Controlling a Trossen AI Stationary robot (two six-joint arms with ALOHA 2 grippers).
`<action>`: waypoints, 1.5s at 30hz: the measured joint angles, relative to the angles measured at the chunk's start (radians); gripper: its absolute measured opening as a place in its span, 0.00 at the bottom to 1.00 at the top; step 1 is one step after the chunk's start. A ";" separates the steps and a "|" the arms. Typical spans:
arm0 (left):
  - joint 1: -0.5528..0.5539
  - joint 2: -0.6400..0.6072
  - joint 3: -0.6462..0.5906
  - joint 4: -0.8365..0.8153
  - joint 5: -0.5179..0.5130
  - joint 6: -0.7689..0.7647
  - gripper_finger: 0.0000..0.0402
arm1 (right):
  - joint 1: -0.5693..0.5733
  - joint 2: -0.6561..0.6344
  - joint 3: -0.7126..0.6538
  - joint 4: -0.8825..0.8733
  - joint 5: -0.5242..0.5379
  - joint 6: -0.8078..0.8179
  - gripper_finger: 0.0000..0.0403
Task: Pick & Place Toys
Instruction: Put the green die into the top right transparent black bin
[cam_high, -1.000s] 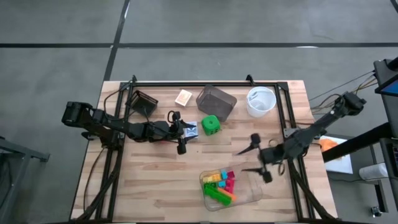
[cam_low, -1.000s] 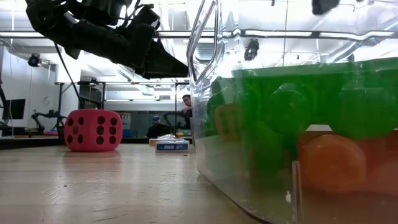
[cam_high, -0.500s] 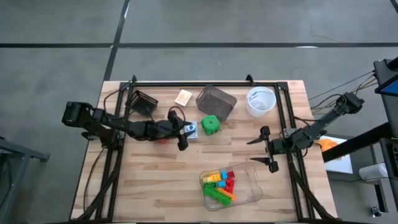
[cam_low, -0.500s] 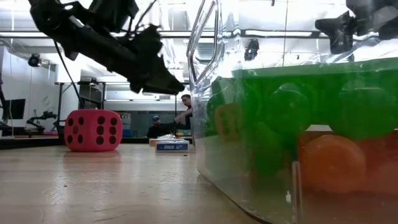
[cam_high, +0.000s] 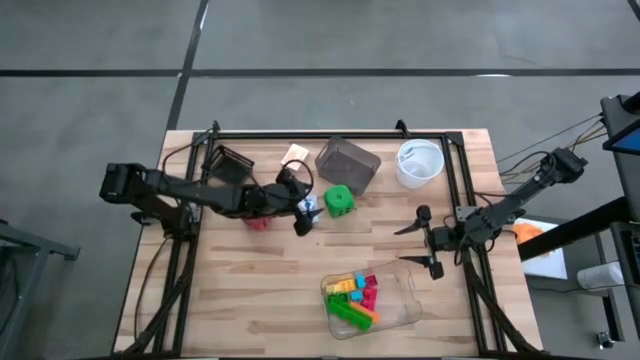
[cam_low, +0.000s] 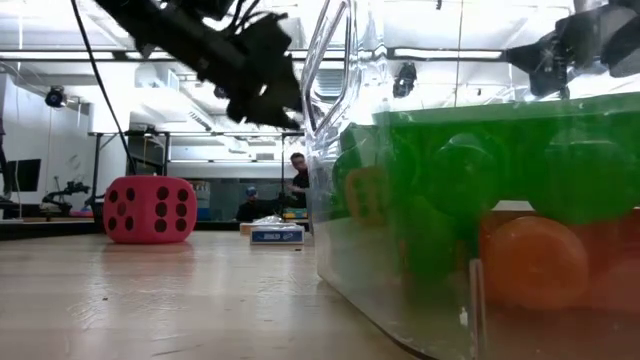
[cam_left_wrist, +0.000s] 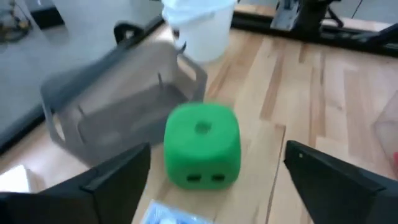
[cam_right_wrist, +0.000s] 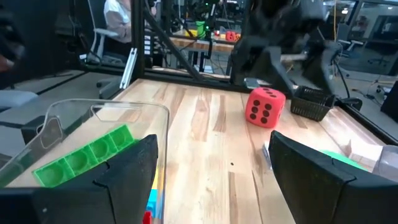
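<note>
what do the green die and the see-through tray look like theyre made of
Green die: probably soft foam or matte plastic; rounded corners, dull surface without glare, recessed dots.
Clear tray: likely thin glossy plastic; the bricks inside show through its walls, and its rim catches highlights in the low view.

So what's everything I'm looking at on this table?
Pink-red die with black dots: one, table's left half, under the left arm.
Green die with black dots: one, table centre.
White-blue card pack: one, between the two dice.
Tan block: one, far edge.
Clear plastic tray: one, near edge, holding bright plastic bricks, several, green, yellow, pink, orange, teal.
Grey see-through bin: one, tipped, behind the green die.
White round bowl: one, far right.
Dark mesh basket: one, far left.
Left tool: open, above the card pack.
Right tool: open, right of the tray.
</note>
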 joint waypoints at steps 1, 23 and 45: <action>0.004 0.000 0.019 -0.016 0.000 0.016 0.95 | 0.000 0.005 0.000 0.001 0.000 0.004 0.75; 0.115 0.430 0.546 -0.430 0.138 0.164 0.99 | 0.000 0.092 0.035 0.015 0.000 0.024 0.75; 0.147 0.520 0.627 -0.552 0.269 0.219 0.99 | 0.000 0.093 0.035 0.015 0.000 0.029 0.75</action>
